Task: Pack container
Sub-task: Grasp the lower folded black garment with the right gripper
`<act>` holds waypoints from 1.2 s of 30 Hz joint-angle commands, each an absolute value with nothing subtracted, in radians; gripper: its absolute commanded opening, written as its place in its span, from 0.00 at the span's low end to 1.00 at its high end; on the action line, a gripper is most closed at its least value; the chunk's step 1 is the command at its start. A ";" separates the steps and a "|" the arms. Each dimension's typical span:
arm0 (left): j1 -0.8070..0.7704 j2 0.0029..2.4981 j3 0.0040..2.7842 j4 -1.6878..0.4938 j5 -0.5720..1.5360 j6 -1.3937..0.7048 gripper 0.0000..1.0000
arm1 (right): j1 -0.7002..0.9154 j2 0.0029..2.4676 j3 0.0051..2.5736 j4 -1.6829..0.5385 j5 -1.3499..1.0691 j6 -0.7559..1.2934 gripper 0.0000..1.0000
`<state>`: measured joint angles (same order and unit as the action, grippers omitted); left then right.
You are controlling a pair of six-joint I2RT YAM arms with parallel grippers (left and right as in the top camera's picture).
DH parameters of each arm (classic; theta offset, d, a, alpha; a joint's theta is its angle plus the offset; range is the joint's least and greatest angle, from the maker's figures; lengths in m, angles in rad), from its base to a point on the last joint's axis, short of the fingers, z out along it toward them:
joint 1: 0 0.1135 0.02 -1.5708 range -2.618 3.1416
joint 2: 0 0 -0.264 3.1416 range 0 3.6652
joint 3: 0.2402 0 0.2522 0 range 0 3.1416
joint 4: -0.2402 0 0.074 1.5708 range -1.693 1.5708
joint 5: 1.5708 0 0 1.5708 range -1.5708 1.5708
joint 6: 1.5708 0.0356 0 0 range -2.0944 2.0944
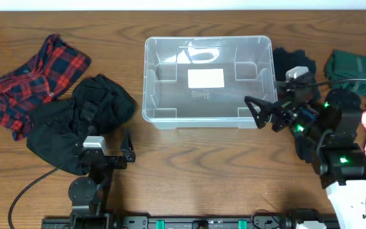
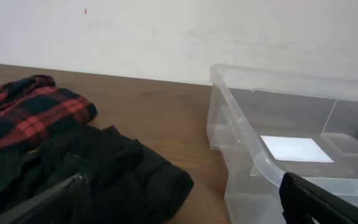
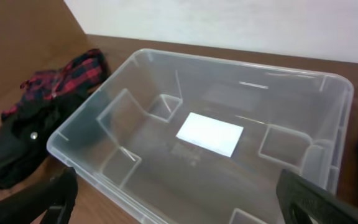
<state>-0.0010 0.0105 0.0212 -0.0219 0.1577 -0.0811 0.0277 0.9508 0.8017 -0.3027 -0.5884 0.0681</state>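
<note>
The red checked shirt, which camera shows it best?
The overhead view: almost the whole red checked shirt shows, spread out left of the container. The left wrist view sees it low from the side, cut by the frame edge. The right wrist view shows only a small far piece.

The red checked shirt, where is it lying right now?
In the overhead view, the red checked shirt lies on the table's left side. It touches the black garment and sits well to the left of the empty container.
</note>
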 commanded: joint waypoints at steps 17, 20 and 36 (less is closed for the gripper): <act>0.004 0.006 0.004 -0.056 0.175 -0.083 0.98 | -0.567 1.237 1.191 -0.841 -0.446 0.046 0.99; 0.004 0.006 0.004 -0.056 0.175 -0.083 0.98 | -0.611 1.318 1.191 -0.903 -0.445 0.048 0.99; 0.004 0.006 0.004 -0.056 0.175 -0.083 0.98 | -0.812 1.409 1.084 -1.019 -0.269 0.235 0.99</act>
<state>-0.0010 0.0101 0.0212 -0.0219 0.1577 -0.0811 -0.7952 1.4109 1.1343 -1.0260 -0.2932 0.2054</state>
